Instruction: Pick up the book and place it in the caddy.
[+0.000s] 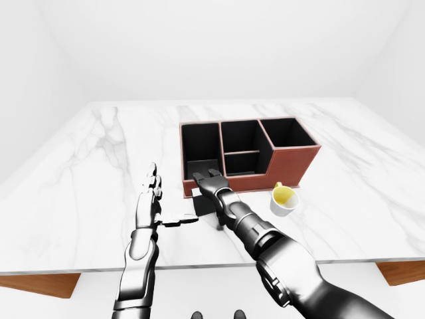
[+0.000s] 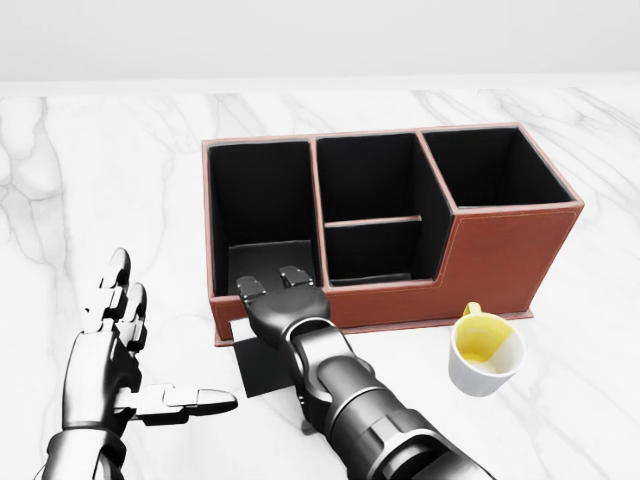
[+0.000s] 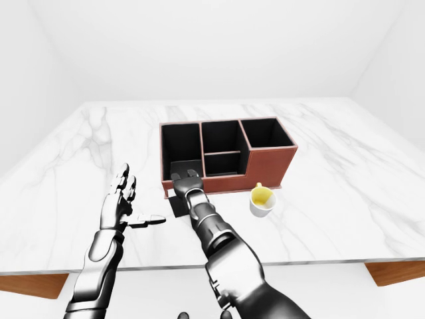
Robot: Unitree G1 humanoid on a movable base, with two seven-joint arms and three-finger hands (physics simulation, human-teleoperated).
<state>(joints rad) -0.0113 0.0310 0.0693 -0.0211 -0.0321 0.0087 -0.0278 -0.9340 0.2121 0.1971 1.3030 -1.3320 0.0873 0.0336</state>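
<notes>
The right robot hand (image 2: 285,300) grips the dark book (image 2: 268,305), in front of the caddy (image 2: 480,255) wall, outside its left compartment.

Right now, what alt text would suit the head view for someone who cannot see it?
The right hand holds a black book in front of a brown caddy, outside its left compartment. The left hand hovers open, and a yellow-lined mug stands nearby.

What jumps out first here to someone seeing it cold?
The reddish-brown caddy with black compartments, mid-table in the head view. The right hand sits at its lower-left compartment, holding a flat black book in front of the wall, outside the caddy. The left hand hovers open at lower left, and a white mug with yellow inside stands at the caddy's lower right.
</notes>
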